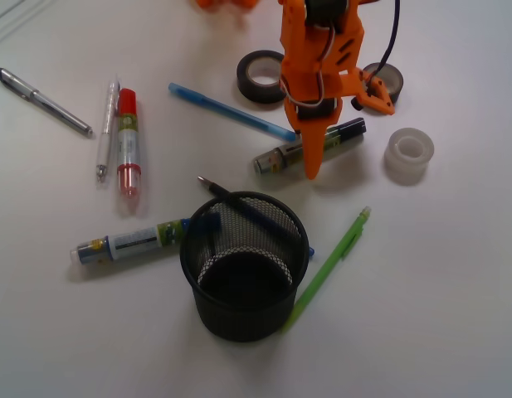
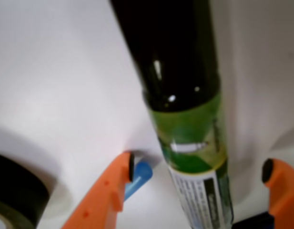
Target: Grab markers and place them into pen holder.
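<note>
Blk-cap marker (image 2: 185, 119), green label, txt unreadable, betw open hand (image 2: 199, 176) tips.

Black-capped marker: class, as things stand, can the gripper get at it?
Probably yes. The gripper is open right over the black-capped marker, an orange finger on each side. Only the blue pen tip lies close by the left finger and might get nudged.

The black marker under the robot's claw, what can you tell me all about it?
The black marker is thick and stubby, with a shiny black cap, a green label and white printed band. It lies flat on the white table, slanting. The open orange gripper straddles it, one finger each side, not squeezing yet. The thin blue pen's end lies close beside it.
</note>
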Robot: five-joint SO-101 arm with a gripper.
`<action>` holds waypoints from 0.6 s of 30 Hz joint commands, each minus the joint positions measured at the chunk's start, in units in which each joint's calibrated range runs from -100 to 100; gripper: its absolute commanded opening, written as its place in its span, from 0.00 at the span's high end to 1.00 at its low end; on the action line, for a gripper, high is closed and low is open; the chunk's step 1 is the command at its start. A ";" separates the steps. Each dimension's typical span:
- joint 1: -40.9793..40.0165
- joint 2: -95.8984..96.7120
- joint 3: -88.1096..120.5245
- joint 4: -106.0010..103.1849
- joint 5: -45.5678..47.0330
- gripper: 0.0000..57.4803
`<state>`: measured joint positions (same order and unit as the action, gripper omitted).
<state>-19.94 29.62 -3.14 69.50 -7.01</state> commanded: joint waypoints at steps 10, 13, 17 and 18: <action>0.02 4.17 -2.38 -0.30 -0.73 0.99; -0.21 4.00 -2.38 -0.39 -0.54 0.99; -0.36 3.23 -2.92 0.05 -0.44 0.99; -0.36 3.23 -3.56 0.14 -0.44 0.99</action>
<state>-19.79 33.01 -5.66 69.68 -7.64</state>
